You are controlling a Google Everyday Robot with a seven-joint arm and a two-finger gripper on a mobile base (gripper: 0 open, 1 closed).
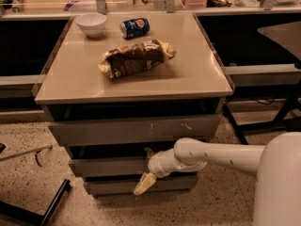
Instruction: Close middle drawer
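Note:
The middle drawer [107,166] is the plain grey front between the scratched top drawer front [136,129] and the lowest drawer front [113,186]. It stands out a little from the cabinet, with a dark gap above it. My gripper [146,168] is at the end of my white arm [221,155], which reaches in from the right. It is right against the middle drawer's front, near its centre. The fingers are spread one above the other, the cream lower fingertip [144,184] hanging over the lowest front. The gripper holds nothing.
On the cabinet's beige top [188,74] lie a brown snack bag [135,58], a blue soda can [135,27] and a white bowl [91,23]. Black chair or stand legs [47,206] are on the speckled floor at the left. A table leg [240,126] stands at the right.

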